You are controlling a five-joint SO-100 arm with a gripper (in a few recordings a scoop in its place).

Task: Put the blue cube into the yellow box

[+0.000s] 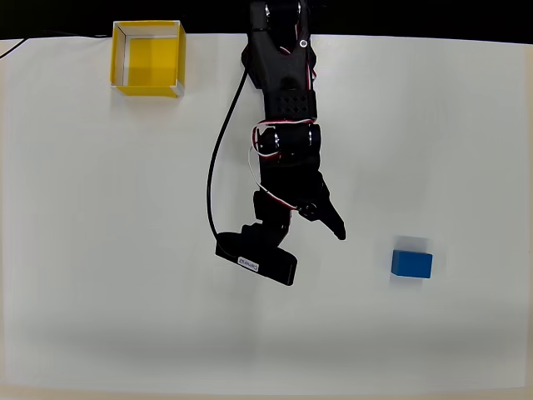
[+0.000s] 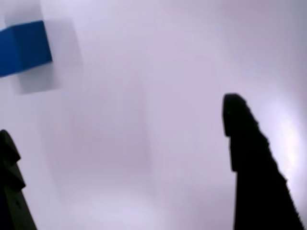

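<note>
Reaching step: end effector (image 1: 312, 229) spread wide, empty, above mid-counter (image 1: 100, 250). Cube (image 1: 411, 263) toward right edge, well apart from box (image 1: 147, 58) at far-left corner. Next: shift right, lower, straddle cube, close.

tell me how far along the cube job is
Nothing is finished yet: the blue cube sits on the table, far from the yellow box, which holds nothing. In hand: the gripper is open, to the left of the cube in the overhead view. Left: reach, grasp, carry and drop.
</note>
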